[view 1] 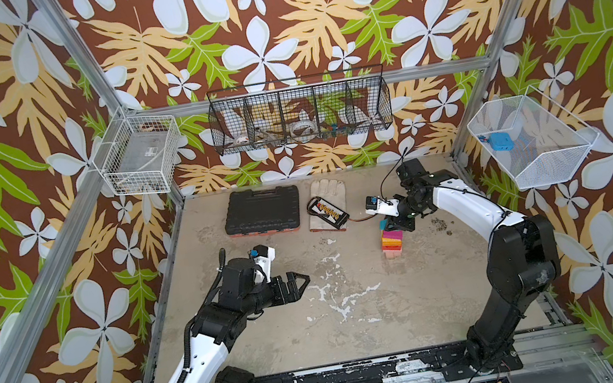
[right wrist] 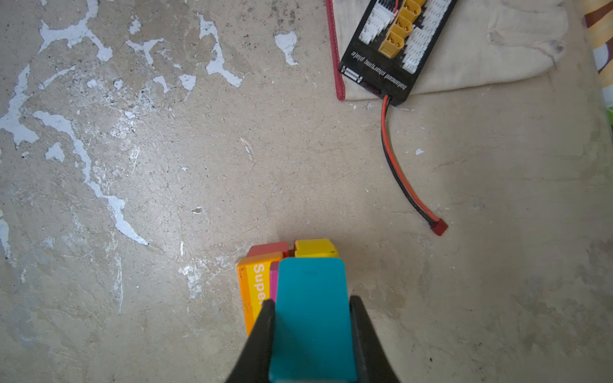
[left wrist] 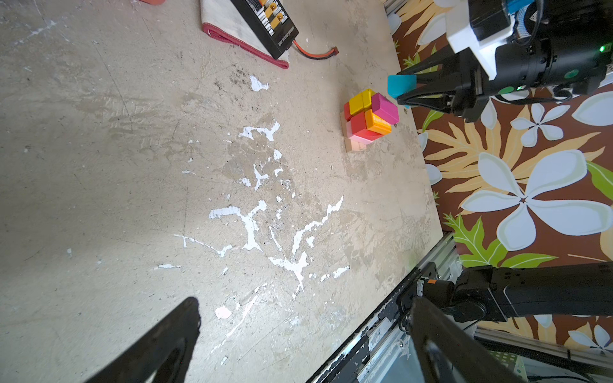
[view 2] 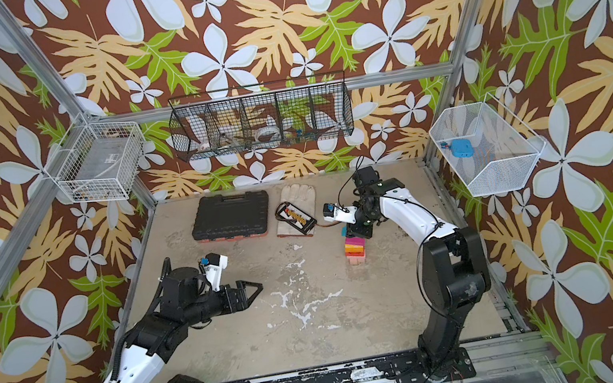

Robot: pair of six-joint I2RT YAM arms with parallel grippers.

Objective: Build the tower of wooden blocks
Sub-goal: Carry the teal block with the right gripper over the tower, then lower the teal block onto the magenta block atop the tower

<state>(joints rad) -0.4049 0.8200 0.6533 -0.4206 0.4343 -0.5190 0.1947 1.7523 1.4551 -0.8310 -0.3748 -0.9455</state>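
Note:
The tower (view 1: 391,245) (view 2: 356,251) stands right of the table's middle. Its layers show best in the left wrist view, tan and pink low, then red, yellow-orange and magenta (left wrist: 368,119). My right gripper (right wrist: 311,301) (view 1: 391,224) is shut on a teal block (right wrist: 311,318) (left wrist: 401,84), holding it just above the tower's (right wrist: 262,265) top; I cannot tell whether they touch. My left gripper (view 1: 297,282) (view 2: 251,288) (left wrist: 303,311) hovers open and empty over the table's left part, far from the tower.
A black tool case (view 1: 262,212) lies at the back. Beside it a tan glove (view 1: 328,191) carries a black charging board (right wrist: 394,49), whose red-black lead ends in a red plug (right wrist: 440,228) near the tower. Wire baskets (view 1: 300,111) hang on the walls.

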